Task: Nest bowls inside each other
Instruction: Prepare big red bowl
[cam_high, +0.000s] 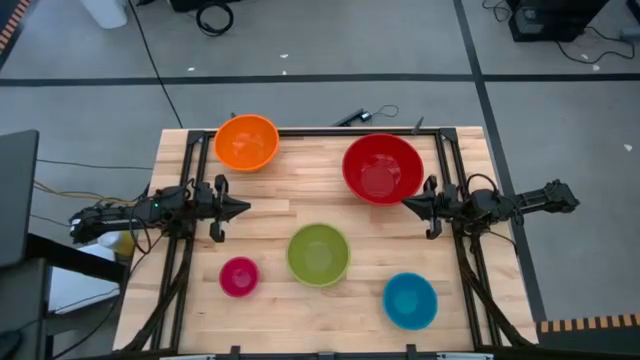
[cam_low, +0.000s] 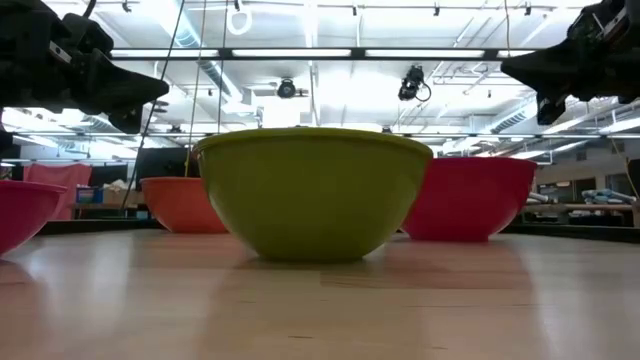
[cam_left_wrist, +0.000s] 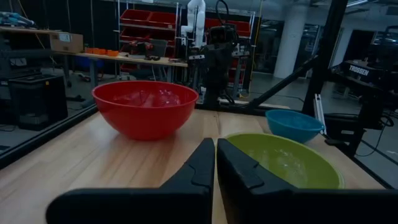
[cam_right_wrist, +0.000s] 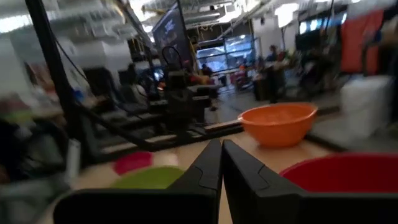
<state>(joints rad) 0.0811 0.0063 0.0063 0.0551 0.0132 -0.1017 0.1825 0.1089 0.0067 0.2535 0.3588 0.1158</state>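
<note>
Several bowls stand apart on the wooden table (cam_high: 290, 195), each on its base: an orange bowl (cam_high: 246, 142) at the far left, a large red bowl (cam_high: 382, 167) at the far right, a green bowl (cam_high: 318, 253) in the middle, a small pink bowl (cam_high: 239, 276) near left, and a blue bowl (cam_high: 410, 299) near right. My left gripper (cam_high: 243, 208) hovers shut at the table's left side, pointing level toward the middle. My right gripper (cam_high: 408, 205) hovers shut at the right side, just beside the red bowl's near rim, clear of it.
Black rails (cam_high: 455, 170) and arm mounts run along the table's left and right edges. Bare wood lies between the bowls in the middle and along the near edge. A cable (cam_high: 365, 116) lies beyond the far edge.
</note>
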